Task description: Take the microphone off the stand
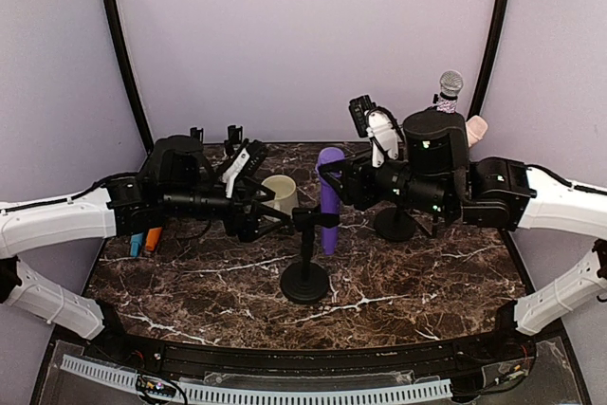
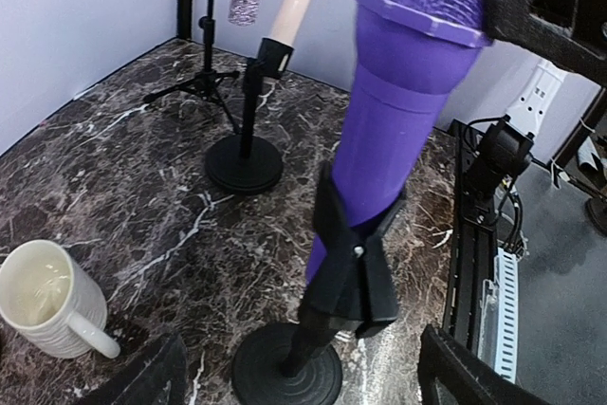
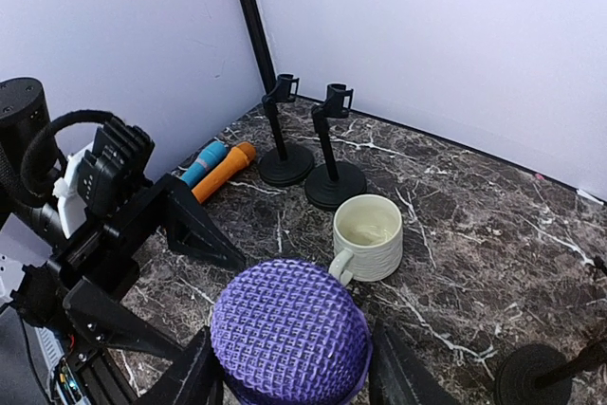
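The purple microphone (image 1: 329,198) stands almost upright in the middle of the counter (image 1: 427,272), and the black clip (image 2: 356,263) of the stand (image 1: 305,277) holds it at the lower part of its body. The mesh head is on top, and the smooth plastic body becomes thinner toward the clip.

The right gripper (image 3: 292,381) is at the head. In the right wrist view its jaws are closed in on the mesh ball from both sides, and both fingers appear to press on it, so I judge that it grips the microphone there. The left gripper (image 2: 299,372) has its jaws wide open and holds nothing. It is beside the stand, at about the height of the clip, but it does not touch them.

The microphone looks light and stiff, probably hollow plastic. The body is smooth and conical, so it could slip in the jaws. The mesh head is rough and has a rim under it, so it gives a better hold, though it is round and could turn. The clip looks springy and probably pinches the body. The stand is slim with a small base, so I think it may lift or tip if the microphone is pulled and nothing holds the stand down
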You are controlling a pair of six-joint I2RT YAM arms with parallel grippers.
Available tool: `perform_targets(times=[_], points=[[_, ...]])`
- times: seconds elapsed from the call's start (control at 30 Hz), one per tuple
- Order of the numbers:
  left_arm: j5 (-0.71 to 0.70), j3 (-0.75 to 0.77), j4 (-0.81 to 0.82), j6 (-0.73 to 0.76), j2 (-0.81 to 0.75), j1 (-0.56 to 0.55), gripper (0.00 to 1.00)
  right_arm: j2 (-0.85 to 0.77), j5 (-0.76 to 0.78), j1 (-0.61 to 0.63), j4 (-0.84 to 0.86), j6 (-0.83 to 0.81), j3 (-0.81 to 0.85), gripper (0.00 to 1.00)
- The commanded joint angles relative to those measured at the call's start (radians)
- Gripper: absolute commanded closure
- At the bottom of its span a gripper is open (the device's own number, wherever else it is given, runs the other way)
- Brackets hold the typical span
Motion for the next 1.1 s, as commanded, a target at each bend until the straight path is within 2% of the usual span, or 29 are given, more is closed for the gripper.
perform_targets(times=[0.0,0.13,0.43,0.63,0.8,0.97,1.07], points=[[0.047,0.038,0.003,0.043,0.017,-0.053,0.14,-0.029,-0.106,-0.013,0.104,-0.058,0.015,0.58],[0.045,0.032,0.029,0.028,0.031,-0.085,0.13,-0.025,-0.110,-0.013,0.103,-0.065,0.013,0.58],[-0.098,0.048,-0.001,0.070,0.084,-0.114,0.12,-0.026,-0.143,-0.013,0.122,-0.068,0.000,0.58],[-0.108,0.076,0.011,0.103,0.119,-0.127,0.15,-0.020,-0.139,-0.013,0.121,-0.070,0.001,0.58],[-0.109,0.080,0.014,0.119,0.132,-0.139,0.31,-0.015,-0.129,-0.013,0.117,-0.064,0.001,0.58],[-0.114,0.072,0.010,0.128,0.127,-0.145,0.49,0.002,-0.100,-0.013,0.105,-0.064,0.004,0.46],[-0.110,0.068,0.008,0.129,0.125,-0.148,0.57,0.023,-0.085,-0.013,0.100,-0.063,0.012,0.38]])
